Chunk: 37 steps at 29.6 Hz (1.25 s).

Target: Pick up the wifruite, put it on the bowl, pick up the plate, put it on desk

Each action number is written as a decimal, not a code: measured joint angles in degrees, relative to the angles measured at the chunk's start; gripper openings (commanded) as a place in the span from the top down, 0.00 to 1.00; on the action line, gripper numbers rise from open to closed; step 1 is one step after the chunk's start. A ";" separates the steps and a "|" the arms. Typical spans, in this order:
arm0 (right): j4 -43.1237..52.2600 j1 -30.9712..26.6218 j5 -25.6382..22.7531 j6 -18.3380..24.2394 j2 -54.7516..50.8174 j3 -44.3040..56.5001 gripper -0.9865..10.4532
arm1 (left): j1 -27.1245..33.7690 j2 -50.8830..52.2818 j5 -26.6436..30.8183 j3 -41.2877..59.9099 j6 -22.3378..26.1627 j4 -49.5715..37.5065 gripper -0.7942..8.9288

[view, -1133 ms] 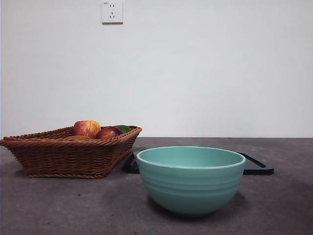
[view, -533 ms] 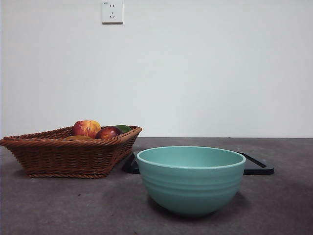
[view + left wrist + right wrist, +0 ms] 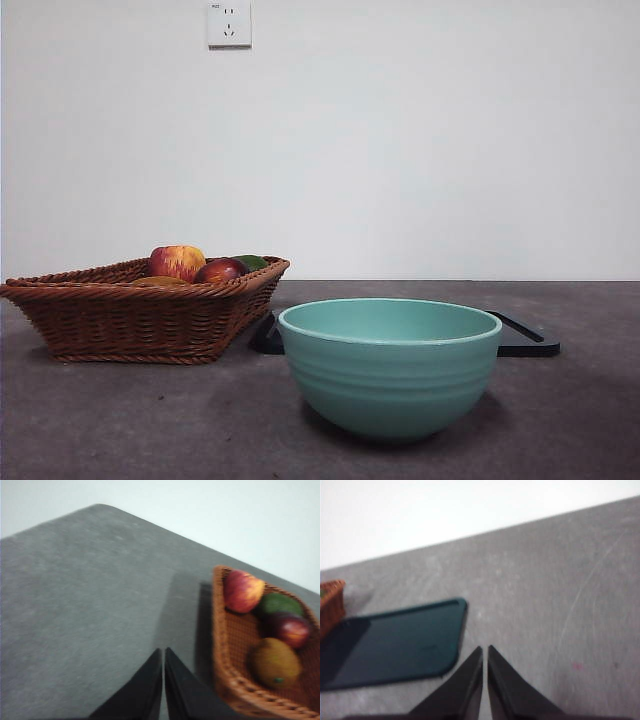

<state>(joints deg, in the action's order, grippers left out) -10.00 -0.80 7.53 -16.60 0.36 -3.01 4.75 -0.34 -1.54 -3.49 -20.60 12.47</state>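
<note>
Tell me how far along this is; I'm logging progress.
Nothing done. The kiwifruit lies in the basket, the bowl looks empty, and the plate lies flat. Both grippers, left and right, are shut, holding nothing. Everything is left.

the left gripper hangs in the air with its two black jaws pressed together. the right gripper hangs likewise, its jaws closed on nothing.

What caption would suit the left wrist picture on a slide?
Left pincer, shut, above the grey desk beside a wicker basket holding an apple, a kiwifruit and other fruit.
</note>
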 measured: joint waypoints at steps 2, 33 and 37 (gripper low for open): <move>0.02 0.00 0.00 -0.20 0.00 -1.84 0.91 | 0.00 -0.09 -0.11 -2.03 -0.55 1.40 0.91; -35.98 3.37 18.56 14.16 37.33 -50.29 0.91 | -4.35 -35.54 -27.69 -45.05 15.56 31.58 0.91; -44.04 8.39 19.47 18.38 43.39 -55.15 0.91 | -9.46 -40.37 -28.85 -50.36 19.71 38.07 0.91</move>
<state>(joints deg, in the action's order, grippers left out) -54.04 7.60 27.00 1.78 43.75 -58.15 -4.71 -40.71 -30.39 -53.84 -0.89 50.54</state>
